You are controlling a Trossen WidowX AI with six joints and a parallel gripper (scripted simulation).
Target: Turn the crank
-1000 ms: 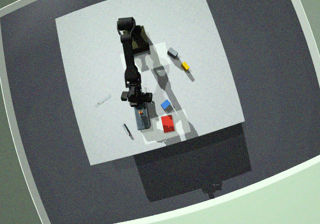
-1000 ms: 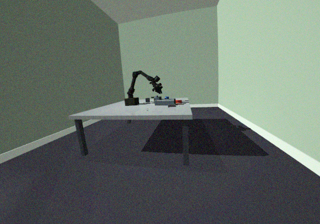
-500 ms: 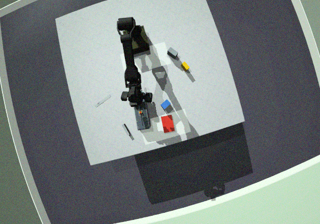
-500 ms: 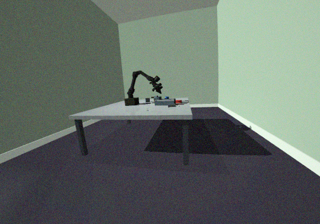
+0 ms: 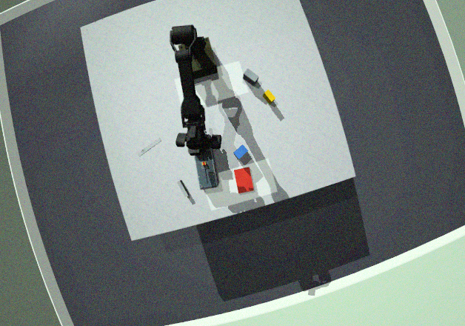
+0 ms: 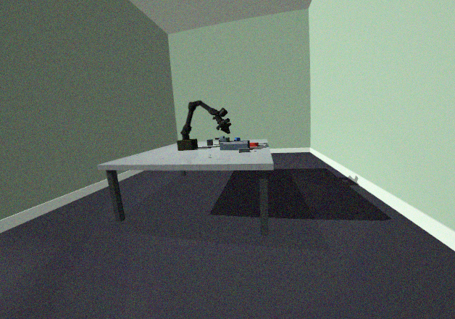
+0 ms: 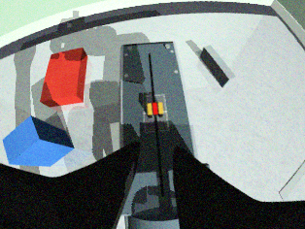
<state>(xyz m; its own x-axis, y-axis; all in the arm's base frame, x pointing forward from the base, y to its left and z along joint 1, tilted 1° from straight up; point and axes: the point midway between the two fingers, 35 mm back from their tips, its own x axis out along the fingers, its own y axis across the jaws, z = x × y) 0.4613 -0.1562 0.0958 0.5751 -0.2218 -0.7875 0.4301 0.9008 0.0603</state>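
Observation:
The machine (image 5: 209, 180) (image 6: 234, 146) (image 7: 162, 73) is a long blue-grey box with a dark slot along its top. The slide's red pointer (image 5: 203, 164) (image 7: 155, 109) sits between the two yellow brass marks and looks level with them in the wrist view. A rounded grey part (image 6: 224, 138) (image 7: 152, 222) is at the end nearest the arm base; the crank handle cannot be made out clearly. My gripper (image 6: 228, 132) (image 7: 156, 149) is above that end, fingers parted by a narrow gap with nothing seen held. In the top view the arm hides the fingertips and that end.
A red block (image 5: 243, 180) (image 7: 65, 78) and a blue block (image 5: 240, 152) (image 7: 31, 146) lie beside the machine. A thin dark bar (image 5: 184, 188) (image 7: 215, 67) lies on its other side. A grey block (image 5: 250, 75) and a yellow block (image 5: 269, 95) lie farther off.

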